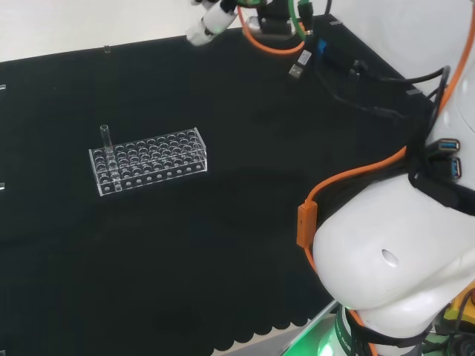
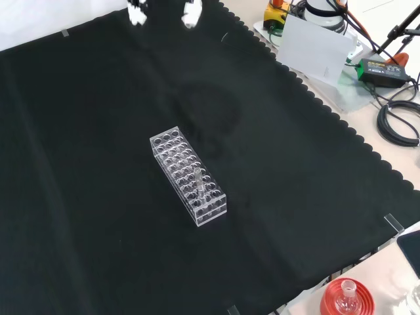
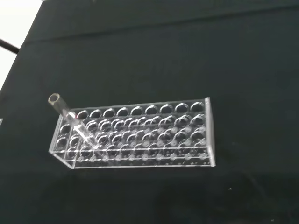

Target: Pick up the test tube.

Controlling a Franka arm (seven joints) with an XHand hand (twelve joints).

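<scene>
On the black cloth (image 1: 223,245), in the head view, a clear rack (image 1: 148,159) is sitting toward the left side, well apart from every edge. One test tube (image 1: 106,142) is standing upright in a hole at the rack's left end, its open top rising above the rack. Part of the hand (image 1: 211,18) is showing at the cloth's far edge, high above the bench and well apart from the rack; white fingertips are pointing down, and whether the fingers are spread or curled cannot be told. An orange cable (image 1: 349,178) is running along the white arm link (image 1: 401,245) at the right.

Seen from the front view, the rack (image 2: 188,174) is lying near the middle of the cloth (image 2: 79,216), set at a diagonal. The test tube (image 2: 197,180) is standing near the rack's lower-right end. Two white fingertips (image 2: 137,13) are showing at the cloth's top edge, apart from each other and holding nothing. A red ribbed stand (image 2: 346,298) carrying a small flask (image 2: 346,293) is sitting off the cloth beyond its lower-right corner.

From the wrist view, the rack (image 3: 140,133) is lying on the cloth (image 3: 187,51) with the test tube (image 3: 70,116) leaning out of one end hole, its round mouth open.
</scene>
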